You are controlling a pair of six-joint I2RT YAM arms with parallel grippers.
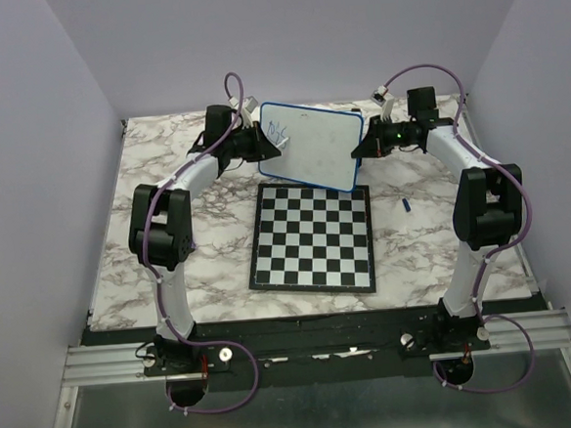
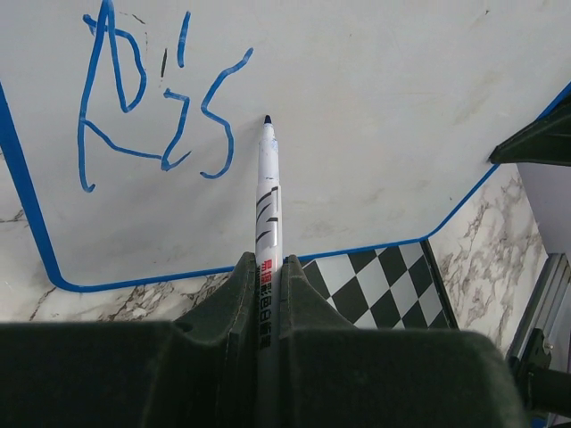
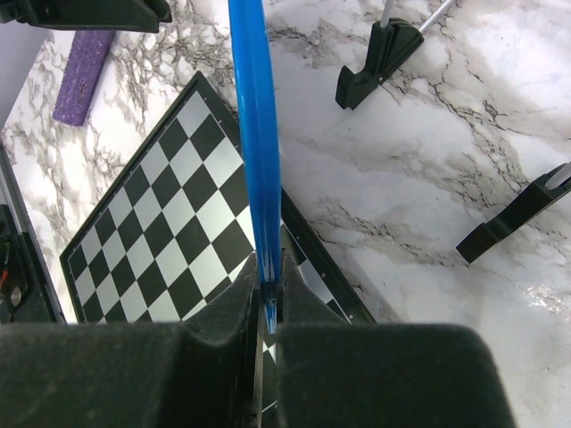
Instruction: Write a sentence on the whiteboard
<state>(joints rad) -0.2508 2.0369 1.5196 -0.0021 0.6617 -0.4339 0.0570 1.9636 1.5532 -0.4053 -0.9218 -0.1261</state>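
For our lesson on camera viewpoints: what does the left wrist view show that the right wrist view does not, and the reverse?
Only the left wrist view: the white face of the whiteboard, the blue writing on it, and the marker clamped in the left gripper, its tip beside the last stroke.
Only the right wrist view: the board seen edge-on, clamped in the right gripper, and two black feet.
Both: the board's blue rim, the chessboard and the marble table.
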